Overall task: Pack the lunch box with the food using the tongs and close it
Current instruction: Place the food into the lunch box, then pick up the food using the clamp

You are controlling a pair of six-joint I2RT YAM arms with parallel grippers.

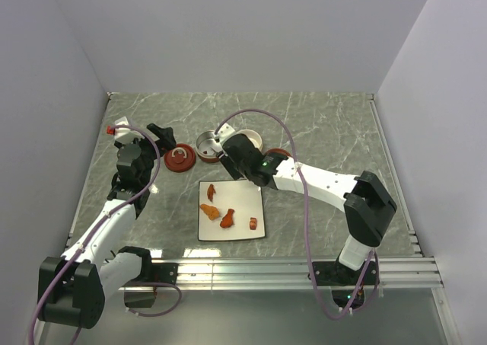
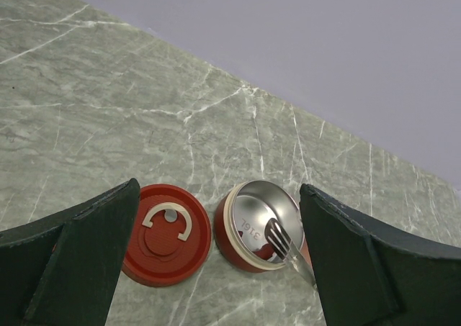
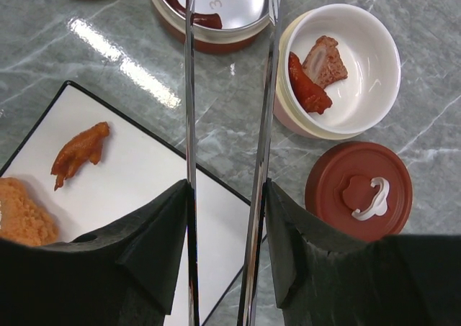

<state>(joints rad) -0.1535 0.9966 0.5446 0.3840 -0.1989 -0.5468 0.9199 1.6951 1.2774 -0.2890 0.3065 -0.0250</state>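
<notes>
Shows four food pieces (image 1: 227,218) on plate (image 1: 245,199), two tubs (image 1: 207,143), two lids (image 1: 179,160). Clamps tongs (image 3: 189,88) inside right gripper (image 3: 227,191); splays left gripper (image 2: 220,191) wide

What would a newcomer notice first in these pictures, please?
The right gripper clamps long silver tongs, their tips inside a steel pot behind the white plate. Four orange food pieces lie on that plate, and the left gripper gapes open by a red lid.
</notes>
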